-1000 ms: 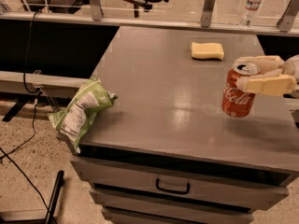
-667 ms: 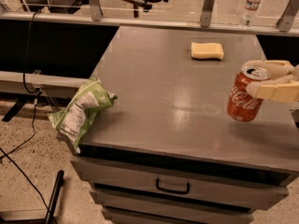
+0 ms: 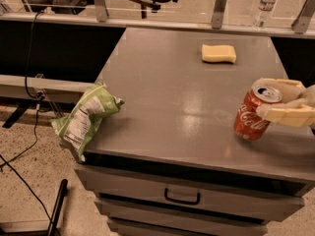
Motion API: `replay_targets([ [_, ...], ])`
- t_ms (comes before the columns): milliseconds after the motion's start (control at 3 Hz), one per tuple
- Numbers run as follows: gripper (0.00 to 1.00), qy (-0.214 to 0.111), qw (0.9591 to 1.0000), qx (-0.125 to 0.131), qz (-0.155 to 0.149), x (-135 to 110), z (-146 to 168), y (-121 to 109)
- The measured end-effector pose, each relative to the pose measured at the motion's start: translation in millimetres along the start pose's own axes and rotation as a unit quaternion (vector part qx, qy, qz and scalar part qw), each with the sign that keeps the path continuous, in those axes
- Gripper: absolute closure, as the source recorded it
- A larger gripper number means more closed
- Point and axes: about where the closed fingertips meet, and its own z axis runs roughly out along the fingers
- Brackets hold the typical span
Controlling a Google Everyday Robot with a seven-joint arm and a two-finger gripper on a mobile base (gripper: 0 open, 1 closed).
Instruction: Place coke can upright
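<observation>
Since the earlier frame, the coke can [image 3: 252, 117] has come down and toward the front edge of the worktop [image 3: 167, 87], carried by the tool [image 3: 266, 100]. The can is red with white script and a silver top with its opening showing. It sits near the front right corner of the grey worktop and leans, its top tipped to the right and its base lower left. Its base is at or just above the surface; whether it touches cannot be told.

The tool reaches in from the right edge of the view and pinches the can near its top. One pale, cream-coloured finger [image 3: 283, 85] wraps behind the rim, and the other crosses the front of the can just below the rim.

A yellow sponge [image 3: 218, 53] lies flat toward the back of the worktop, well apart from the can. A crumpled green chip bag [image 3: 86, 119] rests on the left edge, partly hanging over the side.

Below the front edge is a drawer with a dark handle [image 3: 182, 197]. A clear water bottle [image 3: 264, 6] stands upright on the floor beyond the back rail. Black cables [image 3: 30, 58] trail down on the left to the speckled floor.
</observation>
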Motion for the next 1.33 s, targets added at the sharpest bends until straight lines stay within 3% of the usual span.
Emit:
replay_targets([
  [333, 0.82, 0.008, 0.9997, -0.002, -0.021, 8.0, 2.8, 8.1],
  [1000, 0.36, 0.017, 0.9993, -0.031, -0.014, 20.4, 3.5, 35.5],
  [1333, 0.12, 0.017, 0.9992, -0.035, -0.014, 20.0, 5.7, 36.5],
])
